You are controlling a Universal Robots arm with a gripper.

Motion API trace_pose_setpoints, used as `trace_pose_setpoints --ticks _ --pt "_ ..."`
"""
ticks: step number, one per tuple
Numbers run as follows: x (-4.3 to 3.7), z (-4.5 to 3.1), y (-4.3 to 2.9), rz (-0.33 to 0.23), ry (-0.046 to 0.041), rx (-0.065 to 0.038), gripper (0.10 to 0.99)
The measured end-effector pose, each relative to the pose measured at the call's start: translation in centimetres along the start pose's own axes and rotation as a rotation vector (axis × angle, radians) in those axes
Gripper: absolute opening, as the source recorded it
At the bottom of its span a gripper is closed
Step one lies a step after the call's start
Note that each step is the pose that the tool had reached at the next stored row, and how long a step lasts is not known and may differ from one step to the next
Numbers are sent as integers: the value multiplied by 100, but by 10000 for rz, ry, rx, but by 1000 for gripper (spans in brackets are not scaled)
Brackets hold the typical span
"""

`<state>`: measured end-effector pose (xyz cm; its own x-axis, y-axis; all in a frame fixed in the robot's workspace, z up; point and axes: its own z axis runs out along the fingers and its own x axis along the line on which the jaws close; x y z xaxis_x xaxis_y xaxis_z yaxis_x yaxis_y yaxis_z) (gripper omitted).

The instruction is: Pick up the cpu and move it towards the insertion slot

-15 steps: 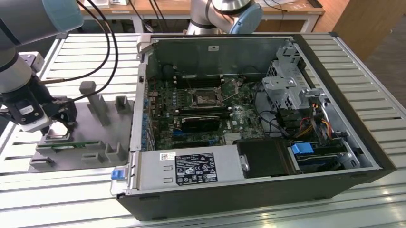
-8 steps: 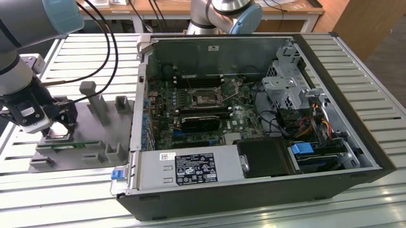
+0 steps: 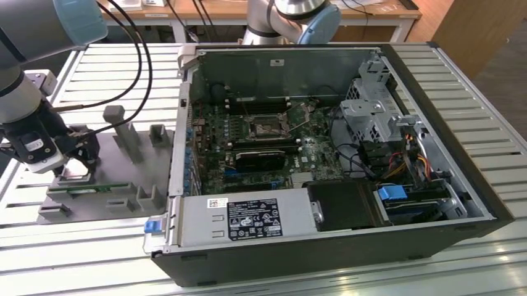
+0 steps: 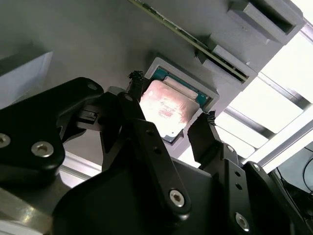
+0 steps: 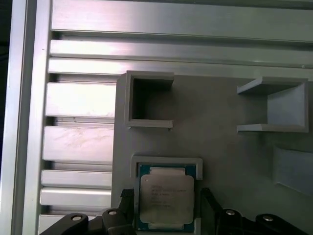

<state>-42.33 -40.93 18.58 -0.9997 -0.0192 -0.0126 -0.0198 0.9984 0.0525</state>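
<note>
- The cpu (image 5: 166,198) lies flat, metal top upward, in a pale framed recess (image 5: 166,160) of the grey fixture plate (image 3: 123,154). The plate sits on the slatted table (image 3: 82,246) at the exterior view's left, outside the computer case (image 3: 329,262).
- Handling (judgement): the chip is likely light and rigid. Its polished lid looks slippery, and its underside is probably fragile. Take hold at two opposite edges of the thin rim, keep it level, and apply only modest force.
- The gripper (image 4: 172,98) hangs directly over the recess with its claw spread. One black fingertip (image 4: 136,77) stands at each side of the chip. The second wrist view shows a gap on both sides, so nothing is pinched.
- A narrow green memory strip (image 4: 195,41) sits in a holder just beside the recess.
- The insertion slot (image 3: 265,128), a silver frame around a dark centre, lies on the motherboard inside the open case, well apart from the chip and gripper.
</note>
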Motion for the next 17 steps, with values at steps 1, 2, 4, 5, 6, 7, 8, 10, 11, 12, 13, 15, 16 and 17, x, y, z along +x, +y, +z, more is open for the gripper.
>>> trace_pose_setpoints --ticks 1,2,4,5,6,7,8,10,11,12,13,15,16,17 --pt "0 2 0 1 -3 -69 647" --pt "0 3 0 2 -4 -137 647" --pt "0 6 1 2 -4 -153 647" --pt "0 12 0 2 -7 -155 647" --pt "0 21 0 2 -6 -155 647" --pt "1 30 -1 1 -4 -153 647" --pt "1 35 -1 1 -4 -153 647" --pt "1 36 -2 1 -1 -152 647" --pt "1 36 -2 1 -1 -152 647" --pt "1 37 -1 1 -3 -153 647" --pt "1 38 -2 1 -4 -153 647" --pt "1 38 -2 1 -4 -153 647" --pt "1 39 -2 1 -4 -153 647" --pt "1 39 -2 1 -4 -154 631"
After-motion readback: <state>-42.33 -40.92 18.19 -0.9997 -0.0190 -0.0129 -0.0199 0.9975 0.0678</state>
